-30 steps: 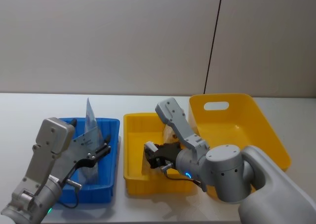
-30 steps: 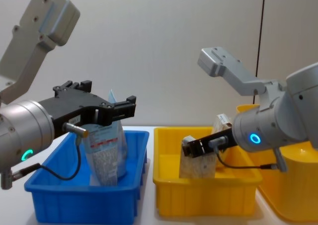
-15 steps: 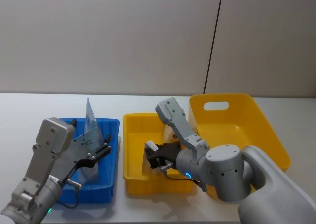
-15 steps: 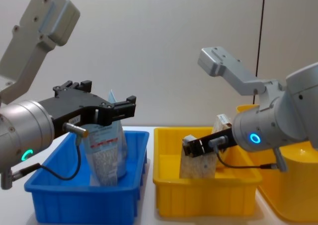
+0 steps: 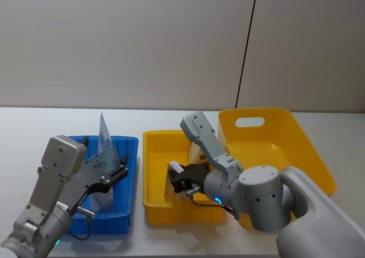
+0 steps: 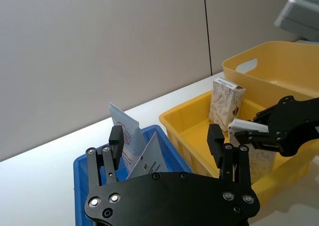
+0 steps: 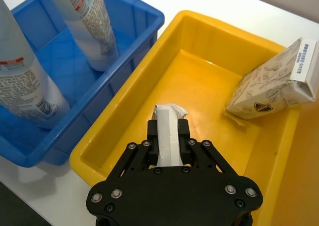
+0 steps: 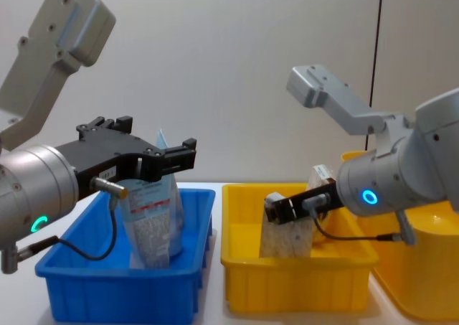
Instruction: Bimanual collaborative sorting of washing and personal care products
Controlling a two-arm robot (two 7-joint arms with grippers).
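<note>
Two pale blue-white pouches (image 7: pixel 92 26) (image 7: pixel 25 81) stand upright in the blue bin (image 5: pixel 130 147). My left gripper (image 6: pixel 165 138) hangs open just above their tops (image 6: pixel 124 136), touching neither. My right gripper (image 7: pixel 168 131) is shut on the top edge of a small carton (image 8: pixel 287 239), white on top with pale patterned sides. The carton hangs inside the small yellow bin (image 8: pixel 287 289), near its front wall. A cream carton with a dark emblem (image 7: pixel 271 86) leans against that bin's far corner.
A larger yellow bin (image 5: pixel 285 150) with a handle slot stands to the right, touching the small one. The blue bin and small yellow bin sit side by side on the white table (image 5: pixel 45 121). A plain wall is behind.
My right gripper and its carton have edged slightly up and right. The left arm and the pouches have not moved.
</note>
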